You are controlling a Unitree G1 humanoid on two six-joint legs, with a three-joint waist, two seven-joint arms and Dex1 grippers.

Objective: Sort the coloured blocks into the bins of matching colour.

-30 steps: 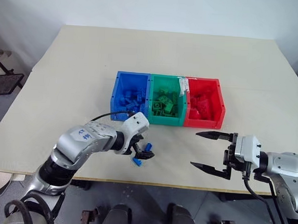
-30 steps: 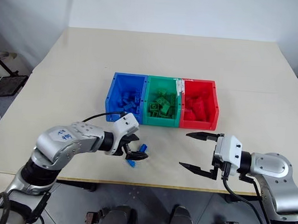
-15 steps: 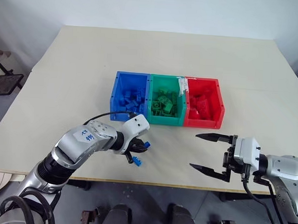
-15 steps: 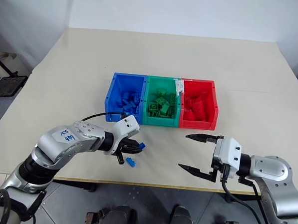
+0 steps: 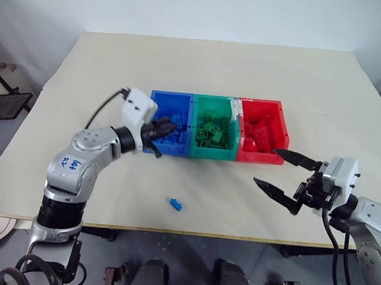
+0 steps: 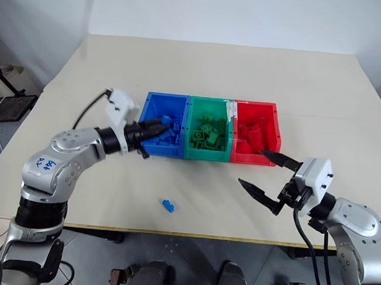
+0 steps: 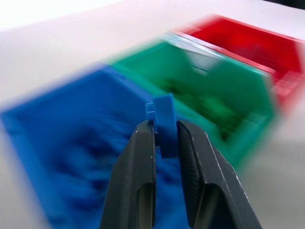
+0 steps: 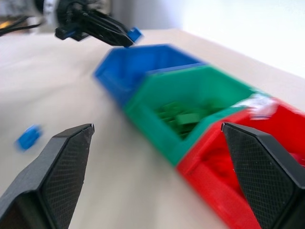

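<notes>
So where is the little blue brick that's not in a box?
The loose blue brick lies on the table in front of the blue box, toward the near edge.

Silver arms, black cables, blk fingers point(image 7: 143, 176), blue scribble on left arm

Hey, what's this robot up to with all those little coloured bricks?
It is sorting toy bricks by colour into three joined bins. Its left gripper is shut on a small blue brick and holds it at the near edge of the blue bin, not yet dropped. The green bin and red bin already hold bricks. Another blue brick lies on the table. The right gripper waits open and empty.
</notes>
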